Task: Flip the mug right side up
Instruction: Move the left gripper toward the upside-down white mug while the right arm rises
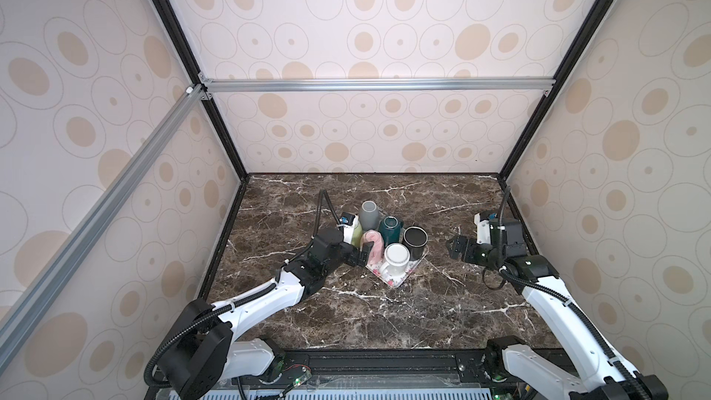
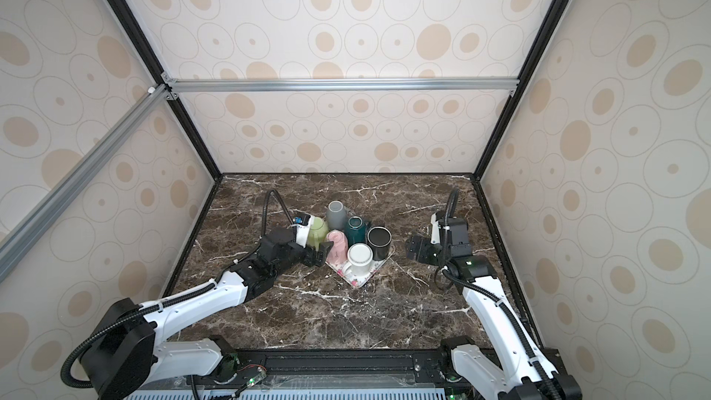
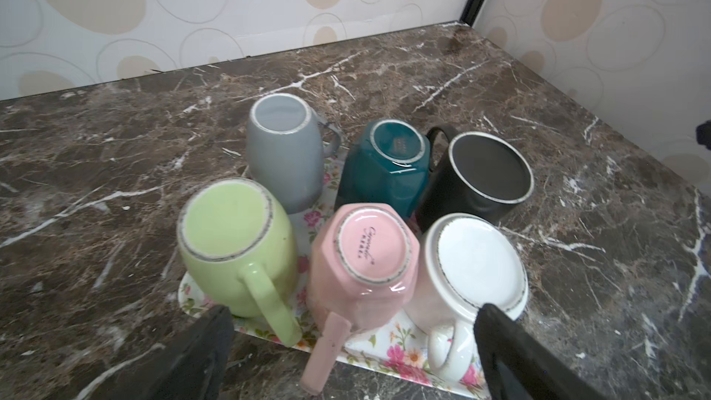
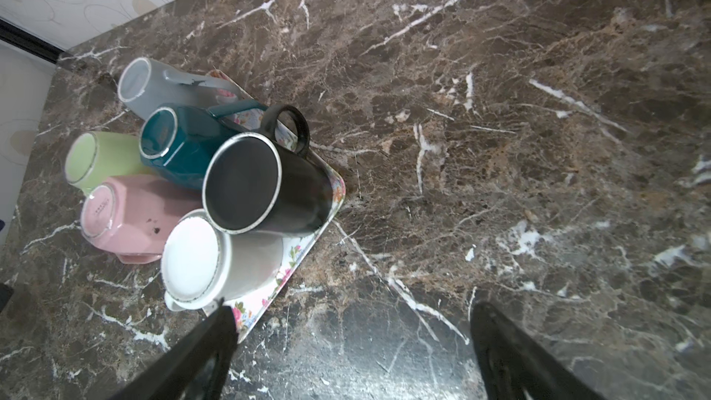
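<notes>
- Six mugs stand base-up, packed together on the floral tray, which sits on the brown marbled surface.
- Far row in the left wrist view: grey mug, teal mug, black mug.
- Near row: green mug, pink mug, white mug.
- All six show their unglazed foot rings upward; none is right side up.
- The pink mug's handle sticks out over the tray's near edge, toward the left arm.
- Left gripper is right at the pink mug in a top view, jaws spread wide and holding nothing.
- From its wrist camera the two dark fingers flank the pink handle, one by the green mug's handle, the other in front of the white mug.
- Right gripper hangs well apart from the tray, off to the right over bare marble, jaws also spread and empty.
- In its wrist view the black mug and white mug are the closest to it.
</notes>
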`<state>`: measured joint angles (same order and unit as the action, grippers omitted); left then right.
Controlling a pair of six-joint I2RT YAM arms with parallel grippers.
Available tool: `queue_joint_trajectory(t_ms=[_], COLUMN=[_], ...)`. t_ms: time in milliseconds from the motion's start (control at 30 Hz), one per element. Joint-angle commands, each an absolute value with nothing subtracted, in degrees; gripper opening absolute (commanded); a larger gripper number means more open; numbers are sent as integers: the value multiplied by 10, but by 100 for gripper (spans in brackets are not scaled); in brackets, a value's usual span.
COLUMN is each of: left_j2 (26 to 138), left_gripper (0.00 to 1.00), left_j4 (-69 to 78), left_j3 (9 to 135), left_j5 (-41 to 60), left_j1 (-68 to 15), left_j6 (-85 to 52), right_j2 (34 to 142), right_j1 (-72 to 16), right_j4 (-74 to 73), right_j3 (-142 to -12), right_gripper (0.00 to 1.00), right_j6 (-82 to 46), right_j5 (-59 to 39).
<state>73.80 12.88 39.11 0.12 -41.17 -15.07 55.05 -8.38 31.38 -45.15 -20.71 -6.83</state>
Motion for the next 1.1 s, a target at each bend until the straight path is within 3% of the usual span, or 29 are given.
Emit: queue_joint_trajectory(t_ms=[0, 400, 767, 933, 1067], left_j2=[755, 815, 855, 855, 853], left_gripper=[98, 97, 98, 92, 76], left_j4=[106, 148, 55, 30, 17], left_j3=[428, 449, 493, 506, 506], left_j5=[-7, 74, 19, 46, 58], left_j1=[-447, -478, -485, -487, -490], left_j6=[-134, -244, -228, -210, -200], right_j2=[545, 541, 547, 550, 553], right_j1=[-88, -88, -88, -88, -88], right_j4=[353, 366, 369, 371, 368], right_j3=[-446, -453, -454, -457, -456], right_gripper=[98, 98, 98, 98, 98], right_j6=[-213, -218, -211, -209, -208], right_j5=[-48, -42, -35, -32, -28])
